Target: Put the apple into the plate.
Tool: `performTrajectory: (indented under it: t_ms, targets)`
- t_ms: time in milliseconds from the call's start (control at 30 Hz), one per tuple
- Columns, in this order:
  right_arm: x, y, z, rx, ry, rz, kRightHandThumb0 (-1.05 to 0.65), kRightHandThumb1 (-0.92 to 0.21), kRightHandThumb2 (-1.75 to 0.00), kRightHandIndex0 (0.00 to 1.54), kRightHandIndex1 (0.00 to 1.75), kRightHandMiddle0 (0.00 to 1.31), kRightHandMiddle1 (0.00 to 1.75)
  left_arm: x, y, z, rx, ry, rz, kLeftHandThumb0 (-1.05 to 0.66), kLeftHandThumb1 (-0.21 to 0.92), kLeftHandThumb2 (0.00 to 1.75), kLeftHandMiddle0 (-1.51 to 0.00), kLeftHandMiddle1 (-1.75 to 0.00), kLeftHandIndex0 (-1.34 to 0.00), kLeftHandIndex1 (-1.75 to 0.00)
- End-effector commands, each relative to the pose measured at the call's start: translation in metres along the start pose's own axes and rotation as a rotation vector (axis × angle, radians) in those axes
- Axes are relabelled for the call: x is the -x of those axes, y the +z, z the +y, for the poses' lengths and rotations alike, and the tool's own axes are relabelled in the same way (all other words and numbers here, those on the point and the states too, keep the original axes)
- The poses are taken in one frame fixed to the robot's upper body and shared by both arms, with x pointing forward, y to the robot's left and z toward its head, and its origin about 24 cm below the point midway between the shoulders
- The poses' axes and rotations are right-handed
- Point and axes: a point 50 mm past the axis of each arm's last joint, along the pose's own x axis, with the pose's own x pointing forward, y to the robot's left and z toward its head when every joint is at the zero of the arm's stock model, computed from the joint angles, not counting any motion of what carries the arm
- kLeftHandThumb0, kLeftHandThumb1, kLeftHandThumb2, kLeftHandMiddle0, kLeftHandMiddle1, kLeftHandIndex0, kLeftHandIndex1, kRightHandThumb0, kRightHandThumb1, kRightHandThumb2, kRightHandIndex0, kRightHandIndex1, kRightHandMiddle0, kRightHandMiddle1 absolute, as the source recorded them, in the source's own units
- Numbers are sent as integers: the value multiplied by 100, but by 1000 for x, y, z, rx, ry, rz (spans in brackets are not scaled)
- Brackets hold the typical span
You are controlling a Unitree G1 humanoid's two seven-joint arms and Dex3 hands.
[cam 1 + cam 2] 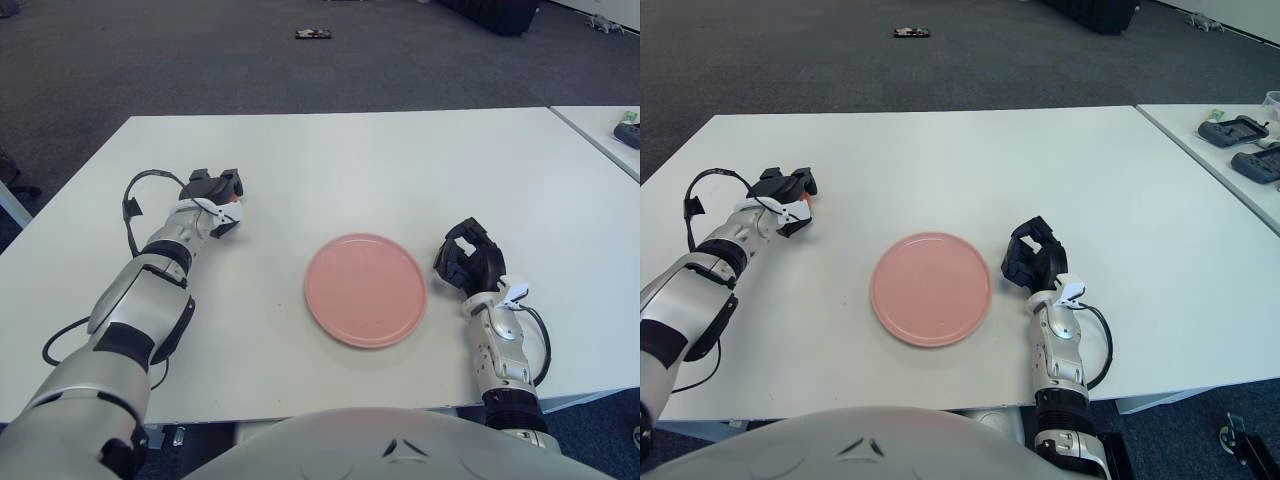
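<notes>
In the left eye view, the left hand point(215, 192) is clamped on the apple point(236, 199), well to the left of the pink plate point(366, 289) on the white worktop point(400, 170). In the right eye view, the right hand point(1032, 256) shows just right of the plate, fingers curled around nothing.

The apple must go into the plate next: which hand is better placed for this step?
Left. The left hand is closed around the apple, left of the pink plate. The right hand shows beside the plate's right edge, holding nothing.
</notes>
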Motion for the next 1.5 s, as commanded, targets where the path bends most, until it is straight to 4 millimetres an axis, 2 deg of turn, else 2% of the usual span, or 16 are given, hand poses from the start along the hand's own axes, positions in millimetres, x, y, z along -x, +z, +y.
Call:
performTrajectory:
  t_ms: [0, 133, 433, 600, 733, 1467]
  targets:
    - [9, -17, -8, -10, -43, 107, -45, -40, -122, 96, 175, 54, 175, 9, -13, -19, 8, -41, 70, -1, 1, 162, -90, -157, -62, -175]
    - [9, -17, -9, -5, -40, 110, -45, -41, -121, 95, 175, 53, 175, 10, -14, -21, 45, -24, 81, 0, -6, 168, -95, -157, -66, -175]
    - [9, -17, -9, -14, -29, 98, -44, -42, -120, 95, 175, 53, 175, 12, -15, -24, 144, -23, 97, 0, -9, 172, -97, -158, -69, -175]
    - [8, -17, -9, -20, -30, 98, -45, -42, -120, 96, 175, 53, 175, 12, -17, -27, 310, -62, 142, 0, -10, 174, -98, -159, -69, -175]
    - [8, -17, -9, -19, -34, 99, -45, -41, -121, 96, 175, 53, 175, 12, -19, -28, 588, -85, 209, 0, -10, 174, -97, -161, -69, -175]
    - [8, -17, -10, -10, -29, 100, -45, -41, -121, 97, 175, 53, 175, 15, -21, -39, 1265, -98, 287, 0, -10, 175, -97, -162, -70, -175]
